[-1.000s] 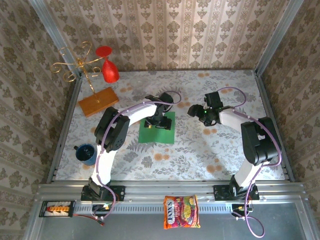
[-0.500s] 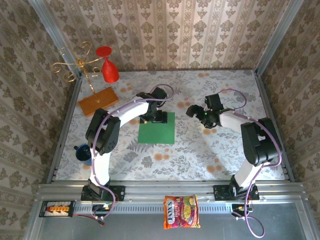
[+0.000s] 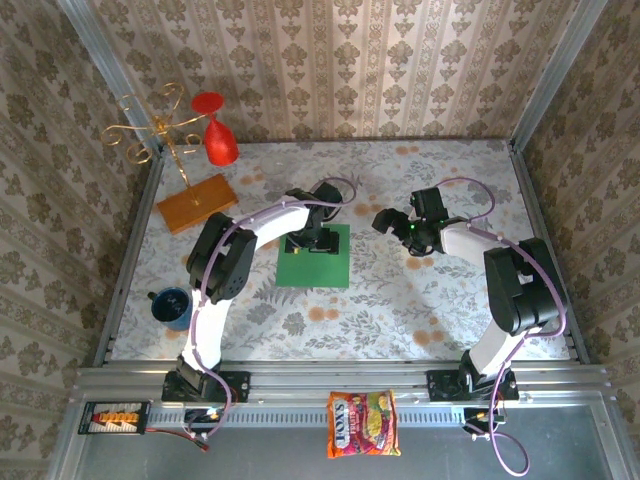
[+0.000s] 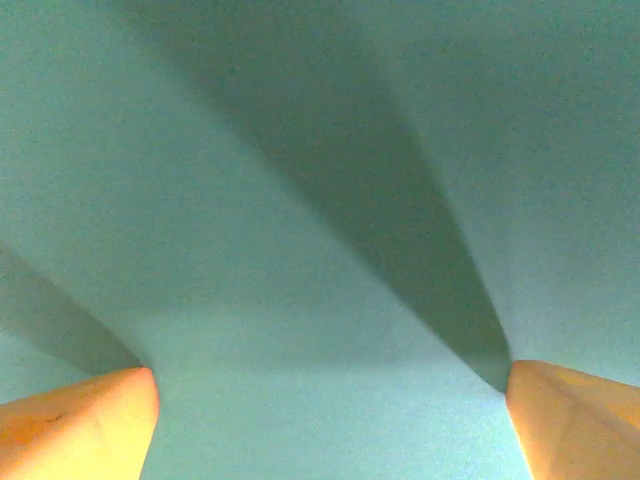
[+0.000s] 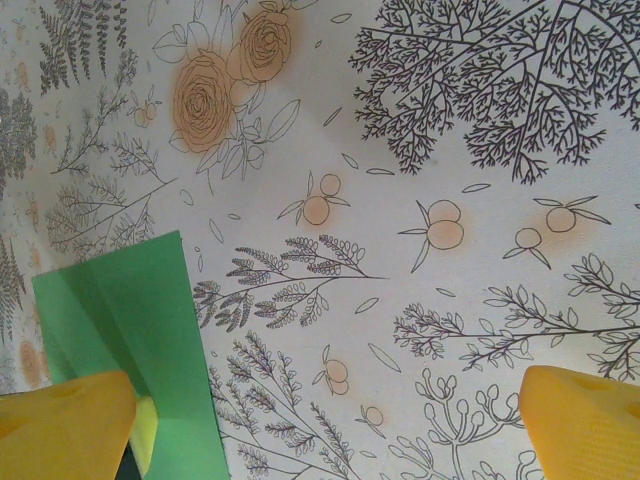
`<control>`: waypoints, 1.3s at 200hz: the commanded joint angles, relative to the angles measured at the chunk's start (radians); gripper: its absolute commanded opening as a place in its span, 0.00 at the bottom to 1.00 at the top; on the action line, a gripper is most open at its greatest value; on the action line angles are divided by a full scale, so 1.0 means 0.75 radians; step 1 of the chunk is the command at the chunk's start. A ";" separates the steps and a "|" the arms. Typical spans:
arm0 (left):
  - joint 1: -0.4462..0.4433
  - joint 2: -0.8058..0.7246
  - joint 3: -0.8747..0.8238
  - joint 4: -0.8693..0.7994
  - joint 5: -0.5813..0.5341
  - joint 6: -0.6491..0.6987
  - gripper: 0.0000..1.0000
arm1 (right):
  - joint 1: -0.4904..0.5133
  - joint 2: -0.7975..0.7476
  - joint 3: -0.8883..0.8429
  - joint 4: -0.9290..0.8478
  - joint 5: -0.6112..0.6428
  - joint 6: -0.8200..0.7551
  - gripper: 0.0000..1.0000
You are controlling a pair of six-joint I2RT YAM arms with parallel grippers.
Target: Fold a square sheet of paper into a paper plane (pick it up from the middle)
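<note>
We're barely started tbh. The square sheet of paper (image 3: 318,268) lies flat on the table (image 3: 450,290) near the middle, and there's no dart shape anywhere, so basically all the folding is left imo. On the right wrist cam we see maybe one faint crease near its edge, can't tell for sure. Left gripper (image 3: 312,243) sits over the sheet's far part, jaws spread wide w/ nothing pinched, green paper right under the tips. Right gripper (image 3: 386,220) hovers over bare table beside the sheet, also wide apart & empty. Pickup from the middle isn't done yet
</note>
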State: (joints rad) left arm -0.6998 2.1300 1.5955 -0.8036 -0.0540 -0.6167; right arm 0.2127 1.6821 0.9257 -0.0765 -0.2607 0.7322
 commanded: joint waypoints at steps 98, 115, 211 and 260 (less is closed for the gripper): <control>0.016 -0.095 -0.123 0.090 0.044 -0.087 0.59 | -0.020 -0.029 -0.027 0.021 0.011 0.000 0.98; 0.047 -0.175 -0.134 0.107 0.063 -0.103 0.47 | -0.020 -0.034 -0.035 0.029 0.009 0.003 0.98; 0.146 -0.476 -0.374 0.725 0.671 -0.177 0.25 | -0.022 -0.065 -0.058 0.112 -0.074 0.046 0.98; 0.141 -0.340 -0.479 0.953 0.732 -0.304 0.21 | -0.023 -0.056 -0.083 0.169 -0.151 0.070 0.94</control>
State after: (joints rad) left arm -0.5903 1.8160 1.2728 -0.2012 0.4374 -0.7807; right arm 0.2005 1.6611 0.8856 0.0132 -0.3252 0.7643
